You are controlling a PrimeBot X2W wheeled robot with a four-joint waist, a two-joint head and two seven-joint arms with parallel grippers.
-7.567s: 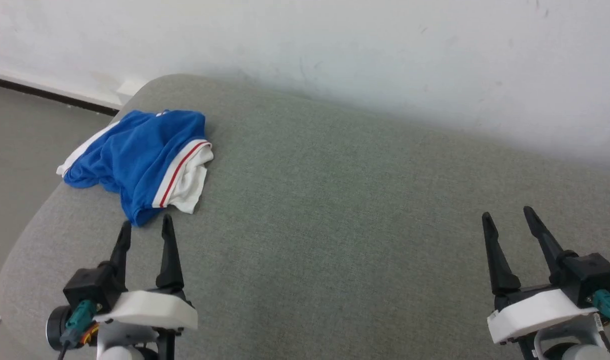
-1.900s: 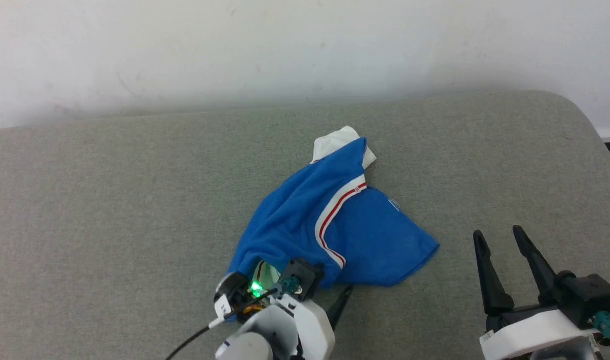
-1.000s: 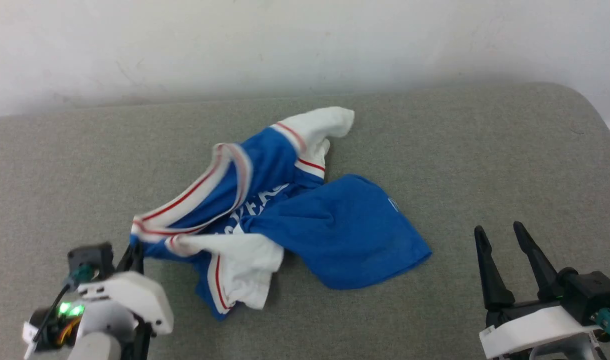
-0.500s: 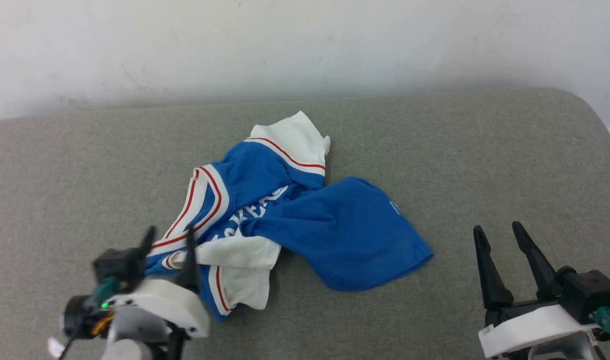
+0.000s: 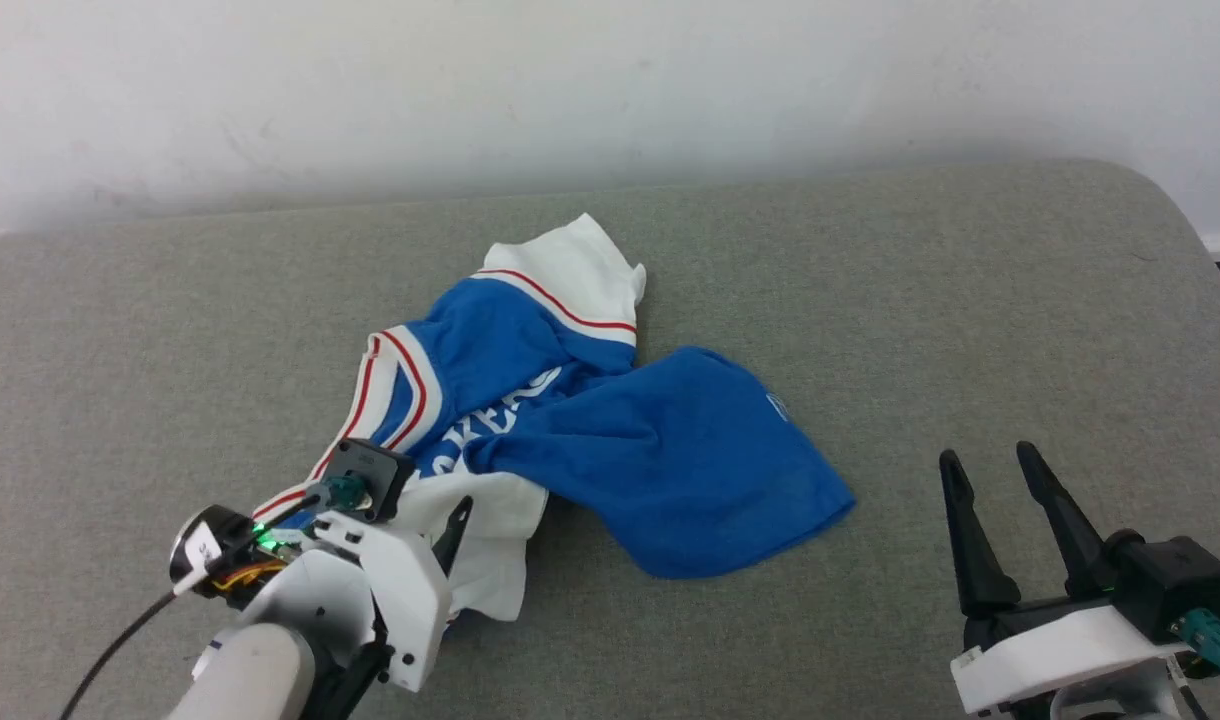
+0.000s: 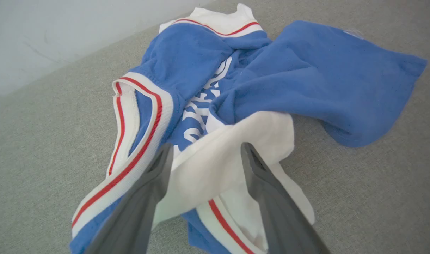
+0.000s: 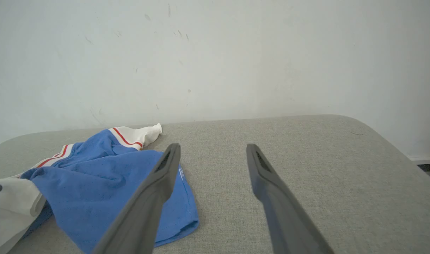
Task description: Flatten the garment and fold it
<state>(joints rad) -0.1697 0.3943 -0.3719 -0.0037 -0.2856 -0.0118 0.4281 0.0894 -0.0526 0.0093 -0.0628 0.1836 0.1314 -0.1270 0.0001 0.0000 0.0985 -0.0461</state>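
At 7 o'clock, nearest me, the left gripper (image 6: 206,148) has its fingers spread wide either side of a white sleeve fold of the shirt (image 5: 660,450), pinching nothing. At 5 o'clock the right gripper (image 5: 986,455) is spread and empty, beside the blue hem. The shirt lies crumpled mid-cushion (image 5: 970,300), one sleeve pointing to 12, toward the wall (image 5: 610,80).

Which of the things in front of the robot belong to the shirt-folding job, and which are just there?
Part of the job: the garment, crumpled on the grey cushion; the left gripper, open over the garment's white sleeve; the right gripper, open, apart from the cloth.
Just there: the grey cushion; the white wall.
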